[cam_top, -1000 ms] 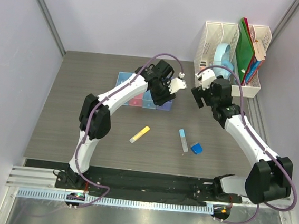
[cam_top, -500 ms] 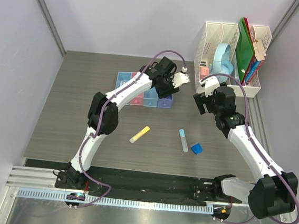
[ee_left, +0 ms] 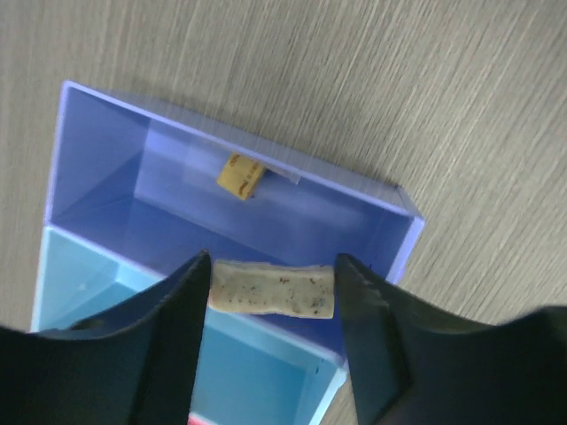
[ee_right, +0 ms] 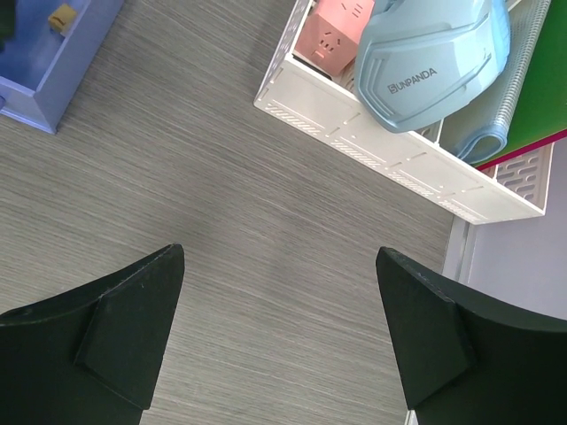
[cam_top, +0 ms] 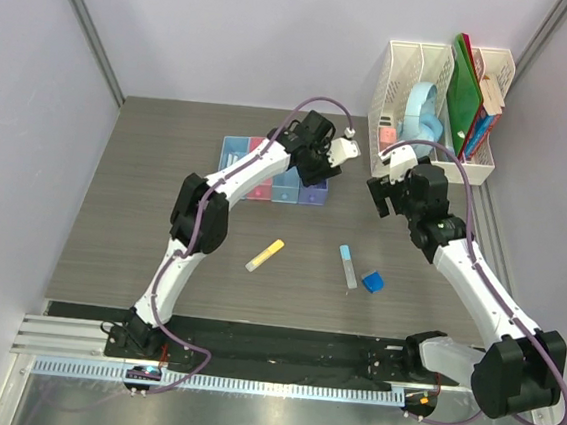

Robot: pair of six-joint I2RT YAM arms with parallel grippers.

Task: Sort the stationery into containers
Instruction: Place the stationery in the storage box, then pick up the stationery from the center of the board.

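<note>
Over the right end of the row of bins [cam_top: 270,174], the left arm reaches far forward from its base, elbow raised, with the left claw [cam_top: 319,166] pointing down. The wrist view shows what the top view hides. The left claw [ee_left: 273,285] is narrowed onto a speckled beige block [ee_left: 266,289], pinched end to end and hanging above the wall between the purple-blue bin [ee_left: 93,155] and the light blue bin [ee_left: 257,376]. A tiny orange block [ee_left: 241,175] lies inside the purple-blue bin against its far wall.

The right arm bends up and forward, and the right claw [cam_top: 379,196] hangs between the bins and the white file rack [cam_top: 394,103]. Its own camera shows the right claw [ee_right: 279,305] spread wide with nothing between the fingers, above bare worktop [ee_right: 221,204].

Only the top view shows the yellow marker [cam_top: 265,255], pale blue stick [cam_top: 346,262] and blue wedge [cam_top: 372,280] lying on the worktop nearer the arm bases.
</note>
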